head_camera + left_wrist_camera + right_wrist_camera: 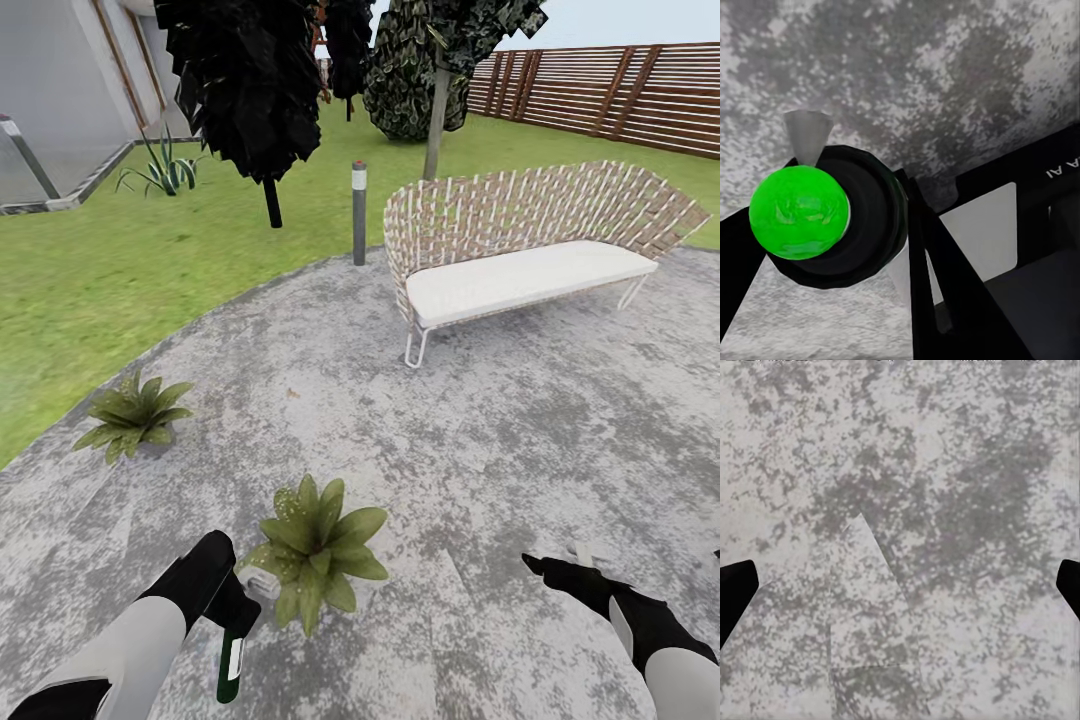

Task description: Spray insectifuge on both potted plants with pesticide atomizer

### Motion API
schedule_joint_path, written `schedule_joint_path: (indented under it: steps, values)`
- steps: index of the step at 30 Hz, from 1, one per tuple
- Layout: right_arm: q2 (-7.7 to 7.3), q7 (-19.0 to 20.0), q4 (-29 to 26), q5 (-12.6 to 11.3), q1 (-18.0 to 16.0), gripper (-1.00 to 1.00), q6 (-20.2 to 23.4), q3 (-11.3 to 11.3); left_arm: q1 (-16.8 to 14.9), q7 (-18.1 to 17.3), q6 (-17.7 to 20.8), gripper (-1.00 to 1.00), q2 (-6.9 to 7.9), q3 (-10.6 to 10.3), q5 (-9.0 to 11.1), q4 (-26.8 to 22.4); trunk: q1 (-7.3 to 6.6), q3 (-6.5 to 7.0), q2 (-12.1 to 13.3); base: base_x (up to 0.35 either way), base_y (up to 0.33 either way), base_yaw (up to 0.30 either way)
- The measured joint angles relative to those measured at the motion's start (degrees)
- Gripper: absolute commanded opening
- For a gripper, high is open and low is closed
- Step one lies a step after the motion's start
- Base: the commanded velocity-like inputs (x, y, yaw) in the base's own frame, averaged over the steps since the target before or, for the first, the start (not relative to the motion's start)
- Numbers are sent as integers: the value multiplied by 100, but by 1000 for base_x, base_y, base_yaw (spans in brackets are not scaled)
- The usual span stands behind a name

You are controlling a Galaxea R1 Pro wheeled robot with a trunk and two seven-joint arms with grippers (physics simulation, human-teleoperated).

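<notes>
Head view: left gripper (232, 610) is clamped on the pesticide atomizer (231, 668), low at the robot's left. The dark green body w/ white label hangs down below the fingers, just beside the nearer potted plant (315, 550). Second potted plant (135, 417) sits further off to the left, near the grass edge, well apart from the first. Right gripper (560, 568) hovers over bare paving, carrying nothing; fingers look parted. A wicker bench (520, 255) and a bollard light (359, 212) stand beyond.

Left wrist view: atomizer's round bright-green end (799, 212) faces the cam, dark collar around it, black fingers (937, 262) pressed at both sides. Speckled grey paving (945, 67) behind.

Right wrist view: two black fingertips (735, 592) at opposite edges, wide apart, nothing btw them, paving below.

Handling, as a guess: small, slim, rigid plastic bottle, prob. light, smooth so it could twist or slip in a side pinch. Best hold is mid-body, firm but not crushing, nozzle kept free and aimed at the leaves.
</notes>
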Motion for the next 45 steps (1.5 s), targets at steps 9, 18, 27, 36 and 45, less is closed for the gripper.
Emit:
schedule_joint_path:
  steps: [9, 18, 27, 36, 45]
  values:
    - [3, 1, -3, 0, -2, 100, 0, 0, 0, 2, -4, -100, 0, 3, 8, 11, 0, 0, 0, 0, -161, 0]
    - [1, 0, -1, 0, 1, 100, 2, 0, 0, 18, -25, -100, 8, 0, 5, 671, 0, 0, 0, 0, -49, 0]
    - [0, 0, -1, 0, 0, 100, 2, 0, -2, 0, -9, -100, 34, 19, 3, 348, 0, 0, 0, 0, 0, 0]
    - [1, 0, 3, 0, -2, 100, 1, 0, -71, -10, 13, -100, 36, 18, 4, 173, 0, 0, 0, 0, 0, 0]
    - [2, 0, 2, 0, 3, 100, 1, 0, -169, -6, 462, -100, 41, 30, -6, -358, 0, 0, 0, 0, 0, 0]
